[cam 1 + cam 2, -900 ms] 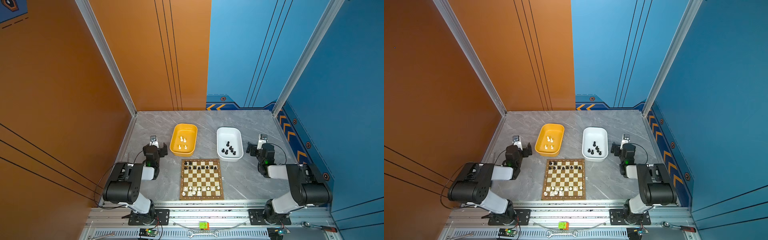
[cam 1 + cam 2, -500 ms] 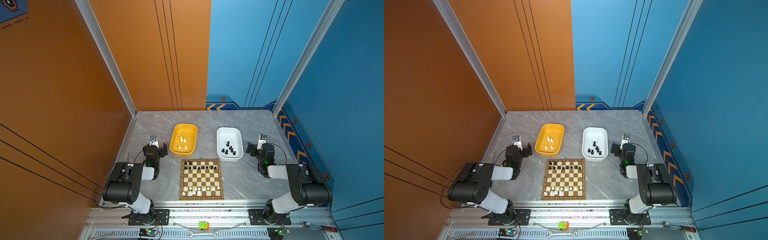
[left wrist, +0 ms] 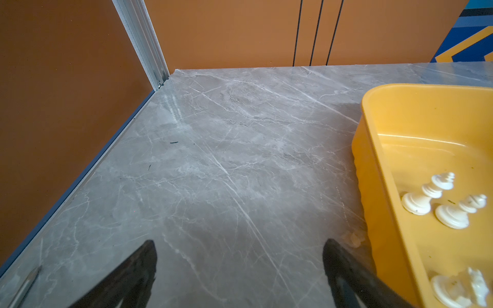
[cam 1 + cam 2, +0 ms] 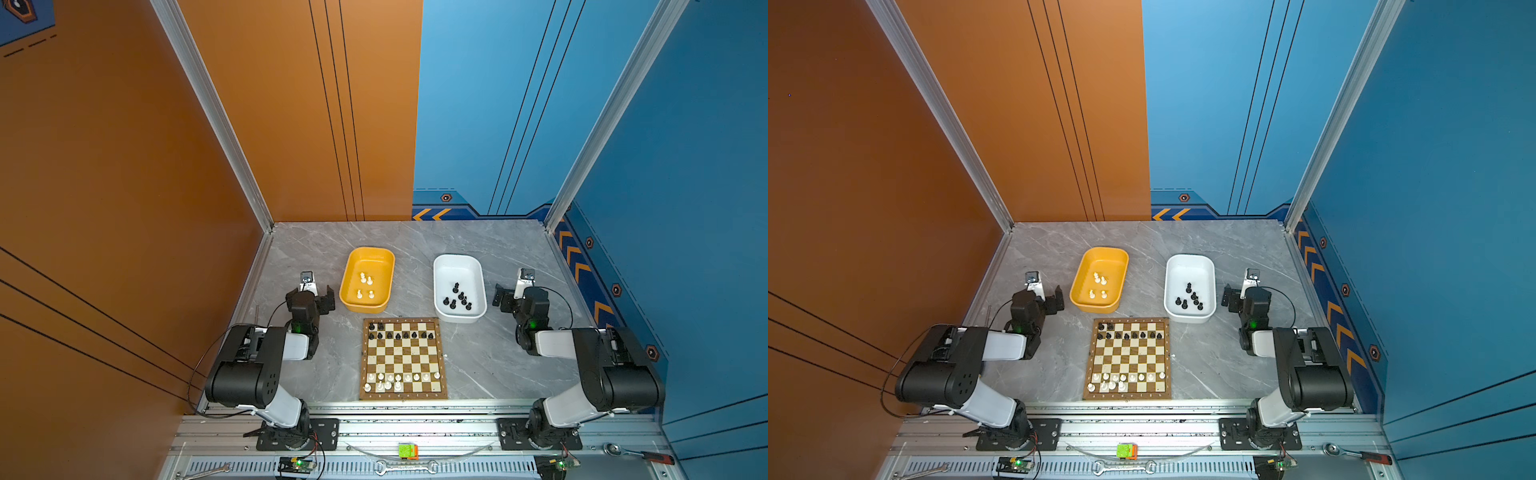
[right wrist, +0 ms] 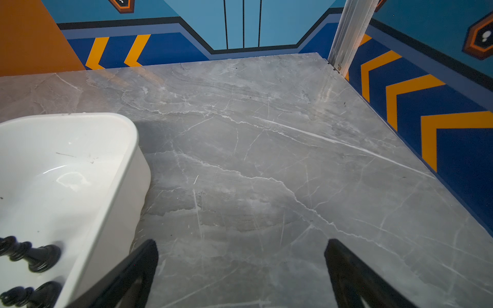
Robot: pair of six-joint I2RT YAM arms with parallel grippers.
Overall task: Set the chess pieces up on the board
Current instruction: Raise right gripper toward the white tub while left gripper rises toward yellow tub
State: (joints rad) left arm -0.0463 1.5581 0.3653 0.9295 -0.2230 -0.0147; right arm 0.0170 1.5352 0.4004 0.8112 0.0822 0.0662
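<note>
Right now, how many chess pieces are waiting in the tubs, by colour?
white pieces, in the yellow tub: 4
black pieces, in the white tub: 6
Total: 10

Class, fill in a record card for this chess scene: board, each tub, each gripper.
Board: chessboard on the grey table; black pieces in its far rows, cream pieces in its near rows, both sides incomplete.
Cream store: yellow tub, holding four spare cream pieces.
Black store: white tub, holding about six spare black pieces.
Left arm: left gripper open, empty, beside the yellow tub.
Right arm: right gripper open, empty, beside the white tub.
</note>
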